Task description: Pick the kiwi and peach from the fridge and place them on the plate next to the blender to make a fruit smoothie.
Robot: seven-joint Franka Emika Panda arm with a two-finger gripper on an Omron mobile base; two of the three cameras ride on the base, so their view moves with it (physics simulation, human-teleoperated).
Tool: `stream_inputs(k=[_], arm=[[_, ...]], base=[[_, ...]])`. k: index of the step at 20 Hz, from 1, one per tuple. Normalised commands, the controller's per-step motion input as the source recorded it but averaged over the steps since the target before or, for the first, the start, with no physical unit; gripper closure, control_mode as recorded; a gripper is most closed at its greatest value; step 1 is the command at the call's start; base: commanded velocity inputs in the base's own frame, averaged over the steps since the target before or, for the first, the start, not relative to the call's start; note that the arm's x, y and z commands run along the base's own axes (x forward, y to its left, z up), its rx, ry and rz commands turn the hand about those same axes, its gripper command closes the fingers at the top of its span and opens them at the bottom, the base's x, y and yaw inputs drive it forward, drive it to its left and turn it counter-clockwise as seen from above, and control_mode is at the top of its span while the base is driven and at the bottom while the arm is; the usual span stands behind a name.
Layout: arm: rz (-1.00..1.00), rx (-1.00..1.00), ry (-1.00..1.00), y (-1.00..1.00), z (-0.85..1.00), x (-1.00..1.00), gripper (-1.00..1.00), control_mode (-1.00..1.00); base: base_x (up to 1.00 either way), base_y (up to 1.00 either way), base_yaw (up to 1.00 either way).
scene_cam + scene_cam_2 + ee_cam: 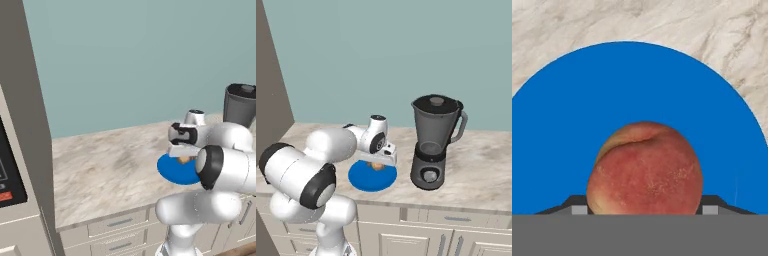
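The gripper (642, 210) hangs over the blue plate (572, 125) with the peach (644, 170) between its fingertips, clasped on the fruit. The plate lies on the marble counter (476, 170); just beside it stands the blender (432, 142).

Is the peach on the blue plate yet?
Cannot tell. The peach sits between the fingers right over the plate; whether it touches is hidden.

Speckled matt peach (644, 170), smooth blue plate (627, 85), veined marble-look counter (662, 22).
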Motion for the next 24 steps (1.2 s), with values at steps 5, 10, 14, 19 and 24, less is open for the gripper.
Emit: stream_inputs(k=[5,10,14,19,24], arm=[[0.00,-0.09,-0.04,0.25,-0.26,0.42,-1.00,-1.00],[-0.03,0.00,0.00,0.20,0.36,-0.25,-1.00,-1.00],[0.00,0.00,-0.03,0.14,0.99,-1.00,-1.00,-1.00],[0.00,0.00,-0.05,0.20,0.98,-1.00,-1.00,-1.00],[0.00,0.00,0.00,0.35,0.93,-1.00,-1.00,-1.00]], base=[[0.00,0.00,0.00],[0.00,0.00,0.00],[0.00,0.00,0.00],[0.00,0.00,0.00],[0.00,0.00,0.00]])
